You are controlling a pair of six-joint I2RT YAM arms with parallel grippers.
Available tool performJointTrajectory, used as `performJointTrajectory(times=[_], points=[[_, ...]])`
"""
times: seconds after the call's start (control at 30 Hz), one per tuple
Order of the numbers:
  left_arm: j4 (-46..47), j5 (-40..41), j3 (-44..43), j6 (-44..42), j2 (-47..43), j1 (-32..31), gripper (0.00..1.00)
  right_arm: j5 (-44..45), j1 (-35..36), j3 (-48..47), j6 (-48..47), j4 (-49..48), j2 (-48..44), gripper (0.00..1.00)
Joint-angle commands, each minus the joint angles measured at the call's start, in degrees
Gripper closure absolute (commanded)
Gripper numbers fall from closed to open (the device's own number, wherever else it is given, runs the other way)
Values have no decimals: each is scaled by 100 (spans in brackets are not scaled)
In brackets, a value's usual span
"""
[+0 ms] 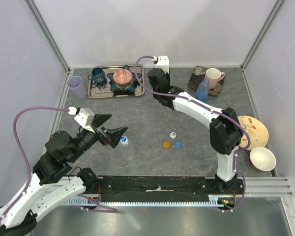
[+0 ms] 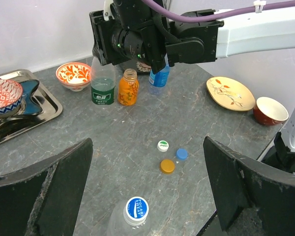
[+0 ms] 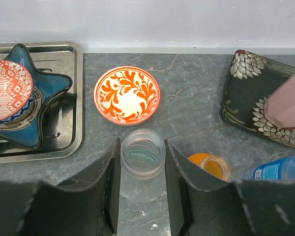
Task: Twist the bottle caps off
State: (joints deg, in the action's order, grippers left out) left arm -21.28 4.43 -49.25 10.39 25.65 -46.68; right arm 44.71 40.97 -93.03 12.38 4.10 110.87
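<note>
Print on the white-and-blue cap [image 2: 136, 209] and green bottle label [image 2: 103, 94] is only partly legible.

I'm looking at a grey, stone-look counter [image 1: 152, 118]. Three loose caps lie close together mid-counter: a white-and-green cap [image 1: 173, 134], an orange cap [image 1: 166, 144] and a blue cap [image 1: 178, 144]. Left of them stands a capped clear bottle [image 2: 115, 226], with its white-and-blue cap [image 2: 136, 208] on.

Along the back I see:
- a steel tray [image 1: 115, 96]
- a lilac cup [image 1: 77, 87]
- a red patterned bowl [image 2: 73, 74]
- an open clear bottle [image 2: 103, 86]
- an orange bottle [image 2: 128, 88]
- a blue bottle [image 2: 159, 81]
- a dark floral dish [image 1: 196, 77]

On the right are a yellow plate [image 1: 258, 132] and a red-rimmed bowl [image 1: 262, 158].

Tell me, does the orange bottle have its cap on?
No, the orange bottle stands with an open neck, and the orange cap lies loose on the table beside the blue cap.
</note>
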Motion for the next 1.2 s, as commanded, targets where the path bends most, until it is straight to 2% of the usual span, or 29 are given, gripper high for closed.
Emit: performJointTrajectory(times=[0.0,0.03,0.1,0.13,0.23,0.33,0.53,0.97,1.17], points=[[212,-21,-14,24,72,9,0,-94,-1,-180,194,152,-48,88],[212,-21,-14,24,72,1,0,-103,-10,-163,212,196,-65,77],[212,-21,-23,24,81,1,0,-103,-10,-154,256,275,-127,69],[220,-21,-31,24,81,1,0,-111,-10,-145,265,302,-144,61],[212,-38,-40,24,89,1,0,-146,-10,-188,265,425,-188,47],[203,-56,-67,24,107,1,0,-147,-28,-303,274,574,-180,38],[159,-65,-93,24,125,9,0,-173,-45,-400,282,706,-180,32],[141,-82,-102,51,186,1,0,-348,-98,-374,291,803,-276,28],[54,172,-181,15,177,1,0,-638,-45,-119,502,943,-916,20]])
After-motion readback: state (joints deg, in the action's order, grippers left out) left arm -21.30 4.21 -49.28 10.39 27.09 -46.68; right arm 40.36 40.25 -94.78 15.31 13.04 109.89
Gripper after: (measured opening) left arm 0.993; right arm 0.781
